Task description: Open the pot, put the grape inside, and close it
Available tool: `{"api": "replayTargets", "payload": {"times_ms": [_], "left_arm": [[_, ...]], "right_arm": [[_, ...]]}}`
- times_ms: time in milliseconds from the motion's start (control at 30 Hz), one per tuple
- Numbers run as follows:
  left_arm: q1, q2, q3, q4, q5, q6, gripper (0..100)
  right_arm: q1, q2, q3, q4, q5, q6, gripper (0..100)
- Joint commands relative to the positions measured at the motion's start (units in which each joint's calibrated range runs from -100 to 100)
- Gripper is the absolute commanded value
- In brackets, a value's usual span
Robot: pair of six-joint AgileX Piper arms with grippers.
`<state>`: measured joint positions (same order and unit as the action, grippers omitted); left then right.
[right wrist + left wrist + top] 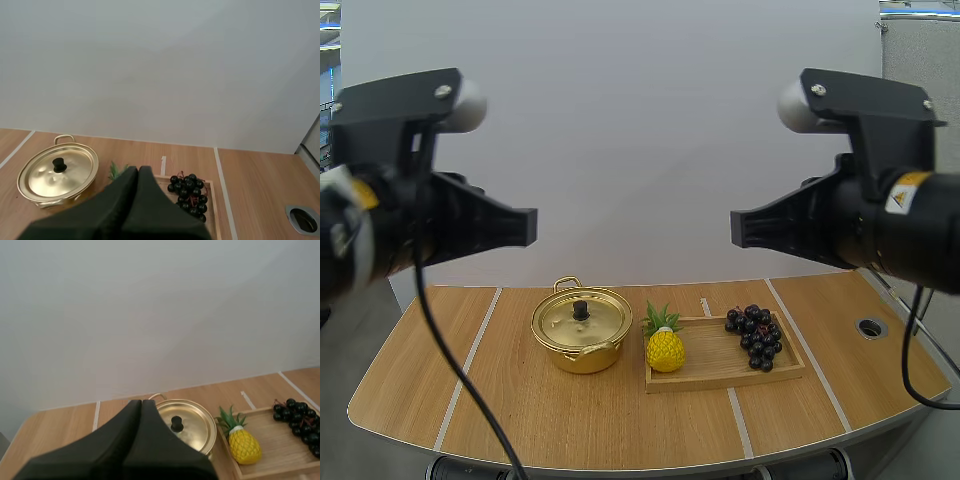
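High view: the biggest thing is the wood table (415,400), which runs across the bottom of the frame. Above it hang two black arms. The left gripper (528,227) comes in from the left edge at mid height and points right. The right gripper (738,228) comes in from the right edge at the same height and points left. They face each other, well apart, high over the table, and touch nothing.

In the left wrist view the left gripper's two fingers lie pressed together like one dark wedge, with nothing in them. The right wrist view shows the same for the right gripper.

Next in size is the flat wood tray (715,362), low in the frame, right of the middle. Just beside its left end sits the gold pot (588,357). The lid (565,322) lies flat on the pot. The grapes (757,338), a dark bunch, lie on the right part of the tray. A small yellow pineapple (666,351) stands at the tray's left end, between the pot and the grapes. A little black knob (581,310) sticks up from the middle of the lid. A small round hole (871,327) is in the table at the right, apart from the tray.
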<state>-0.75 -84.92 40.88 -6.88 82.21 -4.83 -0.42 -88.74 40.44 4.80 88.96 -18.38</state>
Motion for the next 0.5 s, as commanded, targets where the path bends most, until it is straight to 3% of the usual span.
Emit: {"api": "replayTargets", "payload": {"times_ms": [0,133,233,367,400,433,467], "left_arm": [[0.02,14.92,-0.01,0.29,-2.04,1.21,0],[0.02,19.05,-0.01,0.29,-2.43,1.21,0],[0.02,21.14,-0.01,0.29,-1.48,1.21,11],[0.02,22.54,-0.01,0.29,-0.91,1.21,51],[0.02,22.54,-0.01,0.29,-0.81,1.29,69],[0.02,22.68,-0.01,0.29,-0.41,1.75,79],[0.02,22.68,-0.01,0.29,0.62,3.25,100]], "right_arm": [[-0.25,9.18,-0.32,-0.84,0.23,0.13,0],[-0.25,12.52,-0.32,-1.35,2.07,0.13,0],[-0.25,14.44,-0.32,-1.34,3.86,0.13,4],[-0.25,14.43,-0.32,-1.22,4.07,0.13,44],[-0.25,14.43,-0.32,-0.91,4.07,0.13,54],[-0.25,14.43,-0.32,0.19,3.70,0.53,71],[-0.25,14.43,-0.32,1.40,3.49,1.35,85]]}}
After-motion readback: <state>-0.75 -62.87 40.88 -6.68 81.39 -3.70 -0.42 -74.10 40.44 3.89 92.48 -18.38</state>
